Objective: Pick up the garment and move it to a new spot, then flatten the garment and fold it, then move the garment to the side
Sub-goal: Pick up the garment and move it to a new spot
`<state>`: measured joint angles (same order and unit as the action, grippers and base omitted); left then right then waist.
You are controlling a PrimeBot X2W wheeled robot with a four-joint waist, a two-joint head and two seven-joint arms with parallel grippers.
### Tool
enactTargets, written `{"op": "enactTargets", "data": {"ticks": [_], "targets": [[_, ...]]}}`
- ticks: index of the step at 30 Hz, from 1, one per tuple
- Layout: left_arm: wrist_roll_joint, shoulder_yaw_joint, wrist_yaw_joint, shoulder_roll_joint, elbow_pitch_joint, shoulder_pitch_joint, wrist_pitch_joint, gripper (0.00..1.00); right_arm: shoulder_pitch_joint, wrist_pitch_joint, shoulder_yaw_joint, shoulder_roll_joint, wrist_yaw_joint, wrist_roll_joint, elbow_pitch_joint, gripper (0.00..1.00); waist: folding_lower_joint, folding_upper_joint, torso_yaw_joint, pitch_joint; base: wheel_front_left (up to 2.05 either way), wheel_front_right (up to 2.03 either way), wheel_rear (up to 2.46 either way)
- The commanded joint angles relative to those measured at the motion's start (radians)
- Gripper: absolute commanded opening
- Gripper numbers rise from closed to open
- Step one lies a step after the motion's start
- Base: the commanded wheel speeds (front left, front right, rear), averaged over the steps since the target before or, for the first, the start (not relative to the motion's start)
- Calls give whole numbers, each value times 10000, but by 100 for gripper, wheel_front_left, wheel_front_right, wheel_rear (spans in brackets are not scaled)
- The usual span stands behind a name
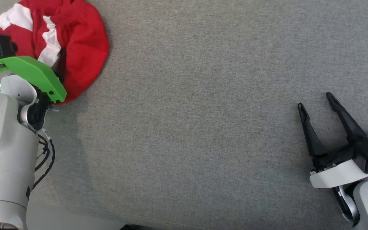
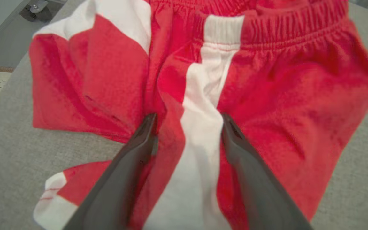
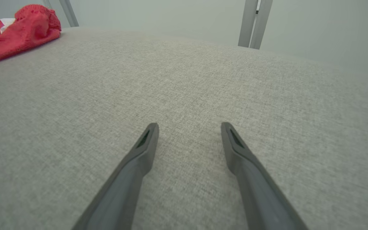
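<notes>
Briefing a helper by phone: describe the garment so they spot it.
On the grey fabric surface, look far left, under the open left gripper. The garment is crumpled red shorts; white stripes and an elastic waistband mark it out.

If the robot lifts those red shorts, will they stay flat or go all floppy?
Probably floppy: the red shorts already lie crumpled in soft folds. The cloth looks thin, so they are likely light. The open left gripper straddles the white stripe; pinched there, both sides would likely droop down.
</notes>
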<state>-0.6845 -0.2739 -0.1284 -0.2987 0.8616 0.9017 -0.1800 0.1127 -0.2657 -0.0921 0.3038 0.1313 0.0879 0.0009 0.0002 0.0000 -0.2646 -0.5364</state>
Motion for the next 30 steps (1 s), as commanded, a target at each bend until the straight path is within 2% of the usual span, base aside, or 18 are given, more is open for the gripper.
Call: {"op": "enactTargets", "data": {"ticks": [1, 2, 8, 11, 15, 22, 30], "targets": [[-154, -92, -25, -97, 183, 226, 104, 38, 52, 26, 21, 42, -13, -64, 150, 100, -2, 0, 318, -237, 0, 0, 0], [-266, -116, -25, -95, 265, 251, 268, 0, 63, 26, 37, 15, -11, -70, 144, 100, -2, 0, 349, -229, 0, 0, 0], [-875, -634, -25, -127, -42, -198, 2147, 0, 13, 26, 6, -259, -11, -37, 264, 100, -2, 0, 515, 281, 0, 0, 0], [-1159, -995, -26, -227, -558, -544, 3091, 0, -25, 23, -57, -497, -11, 75, 345, 100, -2, 0, 648, 869, 0, 0, 0], [-1385, -1449, -24, -482, -1332, -1121, 3852, 0, -95, 15, -267, -934, -11, 167, 508, 100, -2, 0, 949, 1839, 0, 0, 0], [-1494, -1748, -16, -520, -2837, -2038, 4189, 0, -551, 15, -359, -1780, -11, 333, 759, 100, -2, 0, 1832, 3478, 0, 0, 0], [-1597, -2398, 391, 408, -4522, -2826, 3772, 0, -1181, 15, -365, -2126, -11, 414, 875, 100, -2, 0, 3175, 4738, 0, 0, 0]]}}
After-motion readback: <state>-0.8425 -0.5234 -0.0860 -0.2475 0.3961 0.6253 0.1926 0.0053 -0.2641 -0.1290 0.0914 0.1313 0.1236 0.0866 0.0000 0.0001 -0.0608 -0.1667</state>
